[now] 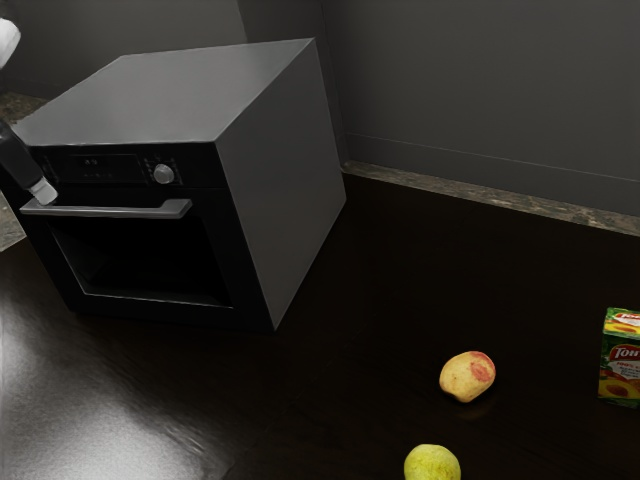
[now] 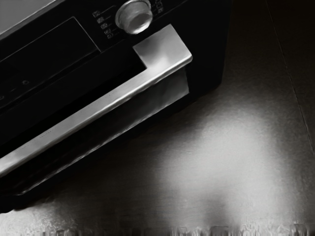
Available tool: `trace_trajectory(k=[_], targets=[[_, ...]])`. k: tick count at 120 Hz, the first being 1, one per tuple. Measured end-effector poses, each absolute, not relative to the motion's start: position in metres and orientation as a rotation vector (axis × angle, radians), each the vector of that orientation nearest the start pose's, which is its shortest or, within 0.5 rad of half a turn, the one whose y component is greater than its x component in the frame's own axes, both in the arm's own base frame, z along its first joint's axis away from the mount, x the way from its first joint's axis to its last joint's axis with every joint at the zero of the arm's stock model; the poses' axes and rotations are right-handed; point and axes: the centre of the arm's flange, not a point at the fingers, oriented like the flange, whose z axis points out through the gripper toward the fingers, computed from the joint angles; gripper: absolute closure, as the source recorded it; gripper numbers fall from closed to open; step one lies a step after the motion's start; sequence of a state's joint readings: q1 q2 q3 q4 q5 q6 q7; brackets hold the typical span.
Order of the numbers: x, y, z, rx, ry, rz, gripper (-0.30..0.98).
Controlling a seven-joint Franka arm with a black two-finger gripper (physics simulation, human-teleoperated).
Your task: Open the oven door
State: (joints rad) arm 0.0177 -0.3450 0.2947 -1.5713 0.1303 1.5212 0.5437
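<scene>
At the exterior view's left edge, my gripper (image 1: 43,192) points down at the oven handle (image 1: 120,211), its tip against or just above the bar near the end farther from the knob. Whether it touches the bar is unclear. The oven door (image 1: 215,245), black with a window, looks closed against the front of the grey oven (image 1: 185,88). In the wrist view the silver handle (image 2: 101,105) runs diagonally below the control panel, with the round knob (image 2: 134,17) by one end.
A yellow-red fruit (image 1: 467,377), a green-yellow fruit (image 1: 432,463) and a small printed carton (image 1: 621,360) stand on the dark table (image 1: 370,300), towards the exterior view's right. A grey wall (image 1: 480,90) rises behind.
</scene>
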Motion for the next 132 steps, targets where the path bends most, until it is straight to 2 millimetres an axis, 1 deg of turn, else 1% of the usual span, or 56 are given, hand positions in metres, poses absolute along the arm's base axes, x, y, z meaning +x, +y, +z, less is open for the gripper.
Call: trace_trajectory(k=[4, 11, 16, 20, 25, 35, 45, 55, 70, 79, 86, 98, 114, 125, 132], targets=[[0.386, 0.190, 0.754, -2.940, 0.384, -0.330, 0.00], [0.386, 0.213, 0.711, -2.900, 0.484, -0.296, 0.00], [0.389, 0.233, 0.691, -2.867, 0.535, -0.294, 0.00], [0.394, 0.241, 0.682, -2.830, 0.586, -0.303, 0.00], [0.399, 0.246, 0.680, -2.779, 0.653, -0.328, 0.00], [0.403, 0.249, 0.683, -2.681, 0.773, -0.375, 0.00], [0.398, 0.247, 0.674, -2.610, 0.889, -0.408, 0.00], [0.395, 0.245, 0.672, -2.548, 0.980, -0.433, 0.00], [0.395, 0.245, 0.673, -2.469, 1.079, -0.451, 0.00], [0.392, 0.256, 0.673, -2.466, 1.095, -0.484, 0.00], [0.391, 0.261, 0.673, -2.461, 1.117, -0.496, 0.00], [0.405, 0.264, 0.667, -2.446, 1.169, -0.467, 0.00], [0.414, 0.264, 0.658, -2.423, 1.236, -0.438, 0.00], [0.423, 0.265, 0.644, -2.414, 1.281, -0.402, 0.00], [0.426, 0.265, 0.641, -2.402, 1.303, -0.393, 0.00]])
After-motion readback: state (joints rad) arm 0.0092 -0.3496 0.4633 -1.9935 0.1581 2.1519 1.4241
